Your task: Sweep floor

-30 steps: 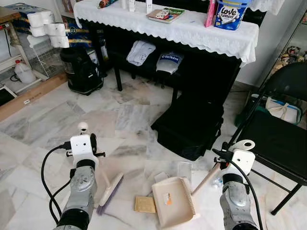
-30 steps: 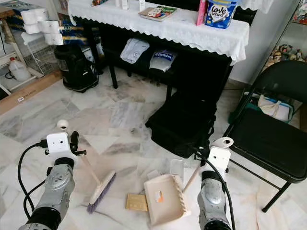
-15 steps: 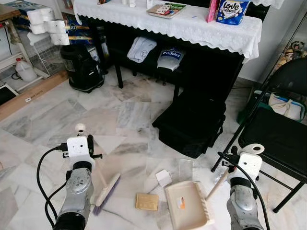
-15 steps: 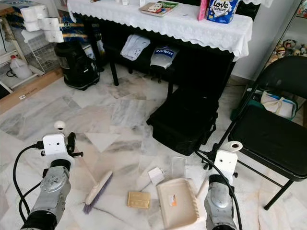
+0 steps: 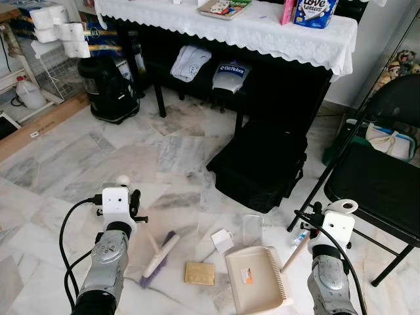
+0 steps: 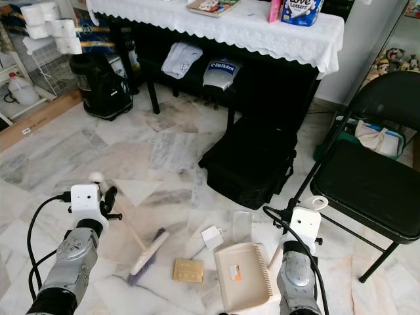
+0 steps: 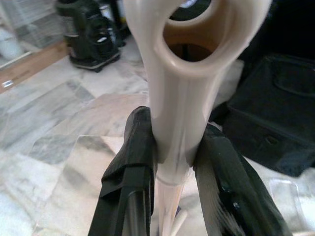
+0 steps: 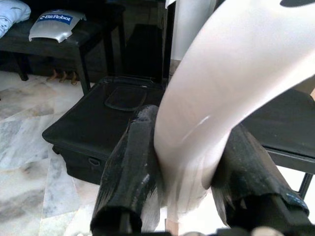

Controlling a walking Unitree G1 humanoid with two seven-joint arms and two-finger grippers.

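Gripping brush in left claw, dustpan in right claw, beside chair.

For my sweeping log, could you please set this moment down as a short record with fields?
left gripper: shut on the cream brush handle
brush: head on the marble floor, left of the litter
right gripper: shut on the dustpan handle
dustpan: flat on the floor, right of the litter
litter: tan square, small white piece, clear plastic piece
nearby: black case, folding chair

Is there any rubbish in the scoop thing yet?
Almost empty. The beige plastic dustpan lies flat on the marble floor, its tray bare but for an orange sticker; the white scrap lies outside it.
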